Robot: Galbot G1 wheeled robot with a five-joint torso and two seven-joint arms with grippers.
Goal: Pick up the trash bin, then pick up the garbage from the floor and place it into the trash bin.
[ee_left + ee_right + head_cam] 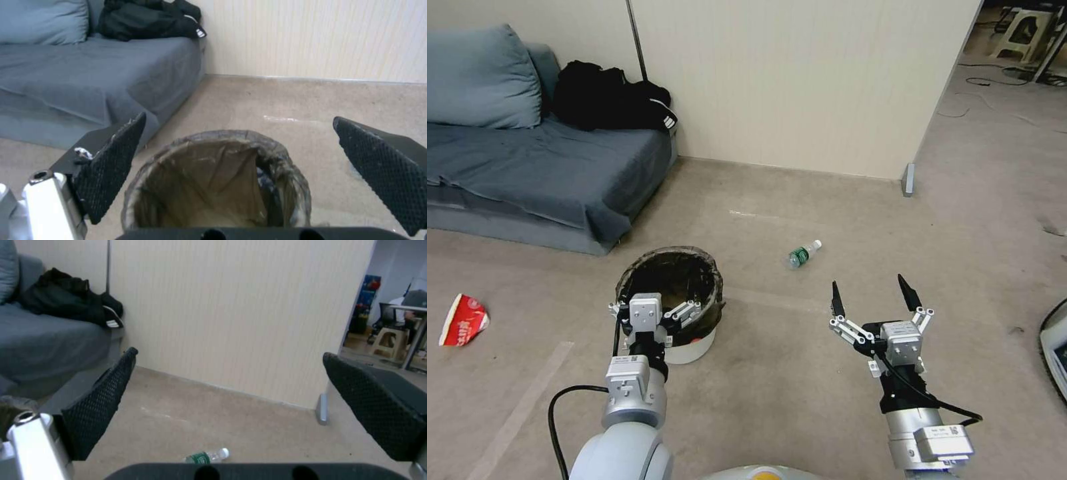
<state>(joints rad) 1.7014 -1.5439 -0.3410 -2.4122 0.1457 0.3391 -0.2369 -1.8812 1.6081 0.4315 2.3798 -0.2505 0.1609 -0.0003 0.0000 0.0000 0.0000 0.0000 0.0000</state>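
The trash bin [695,349] is a white bucket with a dark bag folded over its rim, standing on the floor just before me. My left gripper [654,301] hovers open over its near rim. In the left wrist view the bin's rim [213,135] lies below and between the widely spread fingers [111,170]. Two pieces of garbage lie on the floor. A clear green-labelled bottle [804,255] is ahead of my right gripper [868,281], which stands open and holds nothing. The bottle [206,456] also shows low between that gripper's fingers [98,406]. A crushed red-and-white cup [464,321] lies far left.
A grey-blue sofa [547,167] with a black clothing heap [607,97] stands at the back left. A cream partition wall [800,87] ends in a metal foot [908,179]. A dark object [1055,350] sits at the right edge. Bare floor lies between bin and bottle.
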